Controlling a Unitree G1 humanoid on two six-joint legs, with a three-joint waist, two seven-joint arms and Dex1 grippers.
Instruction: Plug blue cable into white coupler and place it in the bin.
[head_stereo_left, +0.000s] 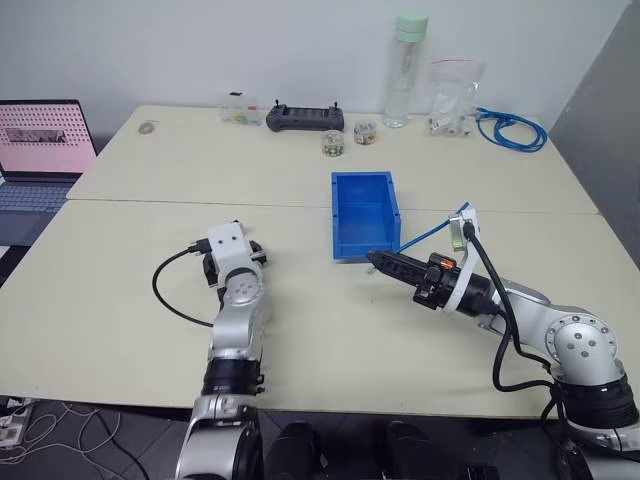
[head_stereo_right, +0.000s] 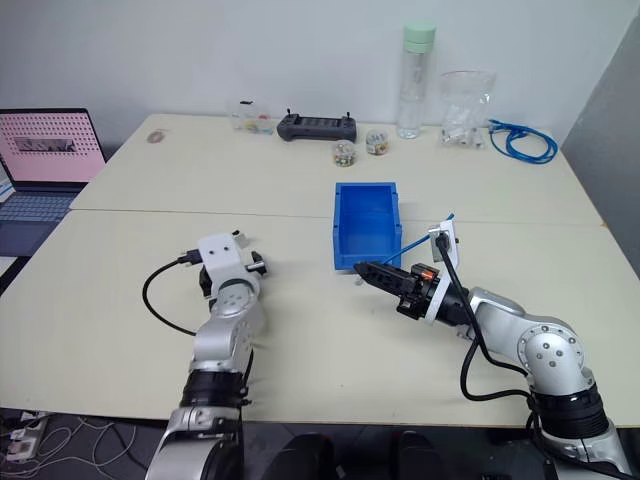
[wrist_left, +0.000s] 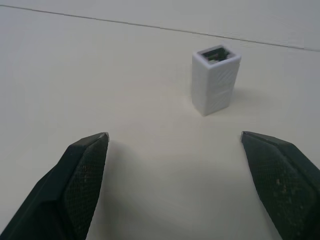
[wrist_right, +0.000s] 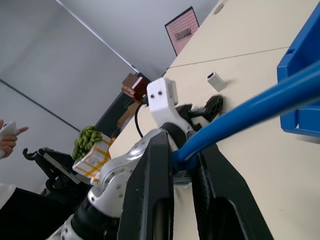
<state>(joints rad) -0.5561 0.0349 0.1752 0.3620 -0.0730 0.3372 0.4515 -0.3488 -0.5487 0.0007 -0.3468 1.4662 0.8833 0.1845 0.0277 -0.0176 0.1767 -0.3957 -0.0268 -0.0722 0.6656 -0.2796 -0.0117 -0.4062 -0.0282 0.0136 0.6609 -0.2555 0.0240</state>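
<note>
The blue cable (wrist_right: 260, 107) is clamped between the closed fingers of the right hand (head_stereo_left: 375, 260), which is held well above the desk (head_stereo_left: 120, 300) at the near right corner of the bin (head_stereo_left: 365, 213); from that grip the cable runs back past the wrist and ends in a plug near the arm's white camera block. The left hand (wrist_left: 175, 145) is on the other side of the desk, its two black fingers (wrist_left: 82, 165) spread wide apart with nothing between them, resting low over the bare surface. Just ahead of those fingers stands the white coupler (wrist_left: 215, 80), upright on the desk with its dark socket opening facing up, apart from both fingers. The bin stands farther back, near the middle of the desk, with its long side running away from the robot. Beyond it, along the far edge, lie a black controller (head_stereo_left: 305, 117), two small round jars (head_stereo_left: 346, 138), a tall clear bottle with a pale green cap (head_stereo_left: 404, 68), a clear plastic bag (head_stereo_left: 452, 98) and a coiled bundle of blue cable (head_stereo_left: 512, 128). A laptop (head_stereo_left: 40, 150) with a pink screen stands off the desk's far left.
</note>
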